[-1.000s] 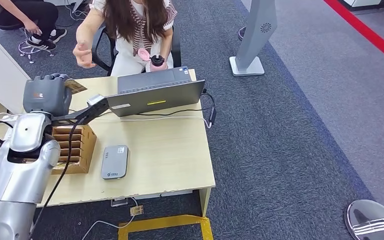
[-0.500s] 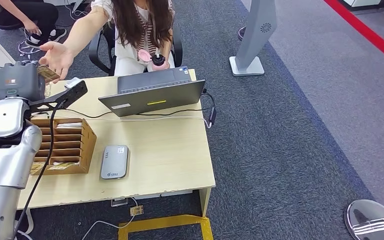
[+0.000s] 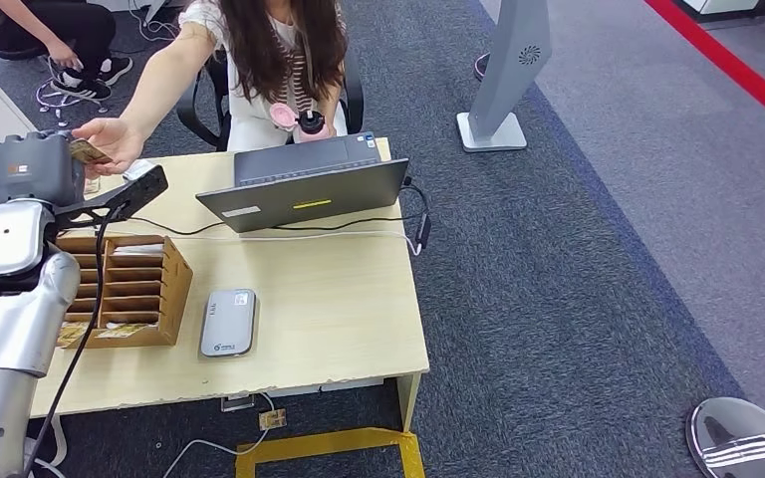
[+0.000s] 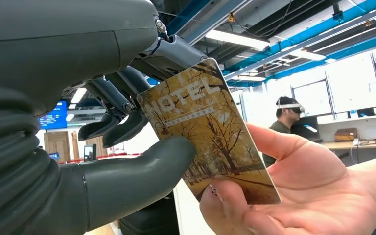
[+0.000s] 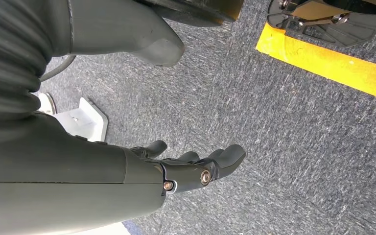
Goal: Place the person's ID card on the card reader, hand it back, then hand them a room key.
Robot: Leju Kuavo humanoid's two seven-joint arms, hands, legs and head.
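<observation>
Head view: upper left of the frame, the left hand holds the room key out to the person's hand. It looks thin, stiff, light and probably slick, so pinching an edge seems best

Left wrist view adds detail: thumb and fingers clamp the HOTEL card's near end, the person's fingers holding the far end

Right wrist view: right hand hangs above carpet, fingers loosely apart, holding nothing

The word "HOTEL" stands in pale capitals across the top of the golden room key, above a smaller line too fine to read. The grey card reader on the desk bears a small logo, too small to read.
</observation>
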